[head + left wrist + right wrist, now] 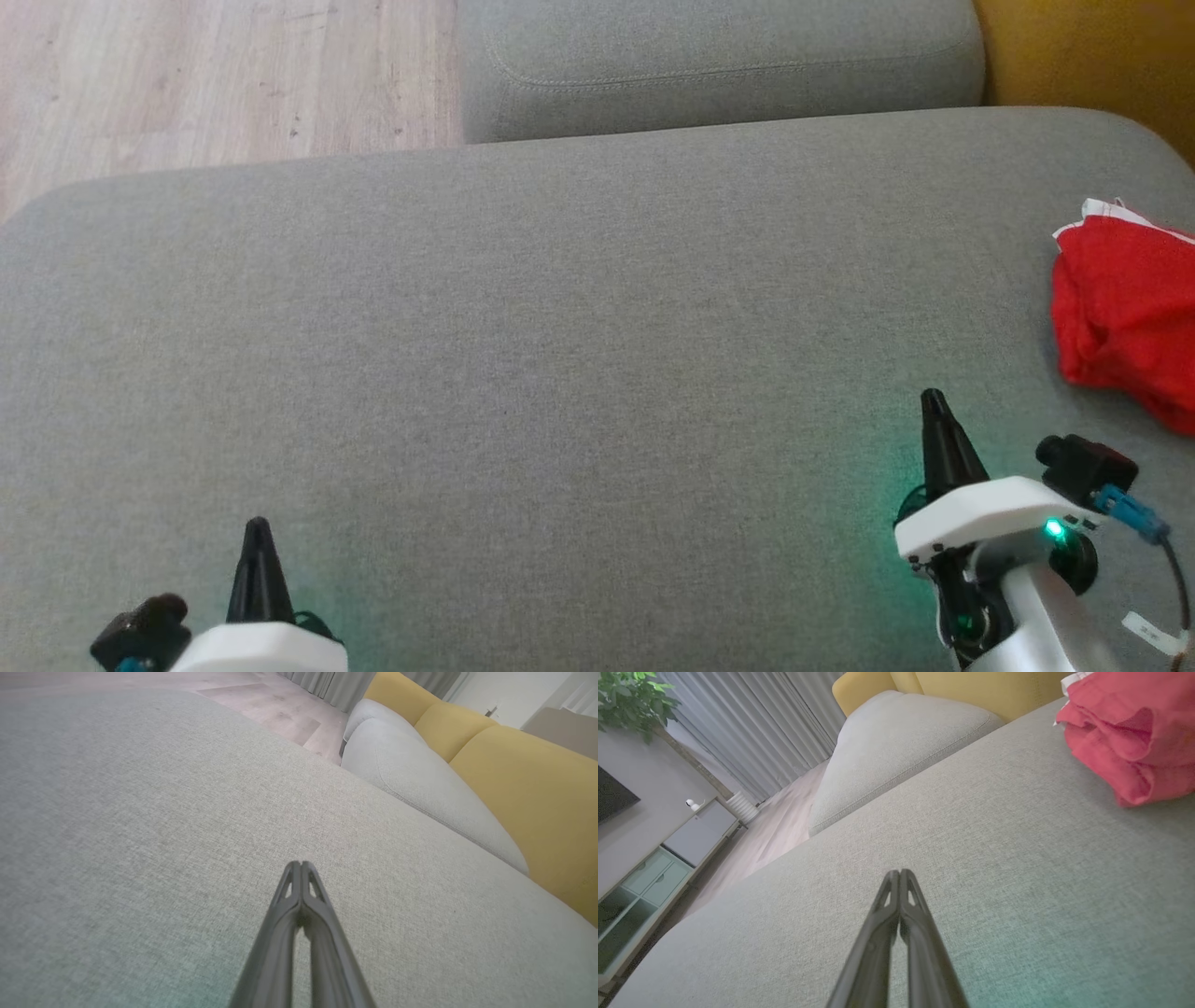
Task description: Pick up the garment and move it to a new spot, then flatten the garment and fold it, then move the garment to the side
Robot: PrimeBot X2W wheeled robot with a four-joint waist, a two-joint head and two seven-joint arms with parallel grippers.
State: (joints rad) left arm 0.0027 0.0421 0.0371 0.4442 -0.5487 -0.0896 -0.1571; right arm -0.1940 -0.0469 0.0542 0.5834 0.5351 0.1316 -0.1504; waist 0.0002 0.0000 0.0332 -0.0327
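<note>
A red garment (pixel 1125 317) with a white edge lies bunched up at the far right of the grey sofa seat (pixel 560 355), cut off by the head view's edge. It also appears at the top right of the right wrist view as a crumpled red heap (pixel 1129 737). My right gripper (pixel 932 399) is shut and empty, hovering over the seat to the lower left of the garment, apart from it. My left gripper (pixel 257 525) is shut and empty at the lower left. Both wrist views show fingertips pressed together: left (pixel 300 864), right (pixel 899 872).
A second grey cushion (pixel 719 65) abuts the seat's far edge. Wooden floor (pixel 215 75) lies beyond the seat's far left. A yellow backrest (pixel 528 793) runs behind the cushions. A cabinet (pixel 654 877) and curtains (pixel 756 732) stand across the room.
</note>
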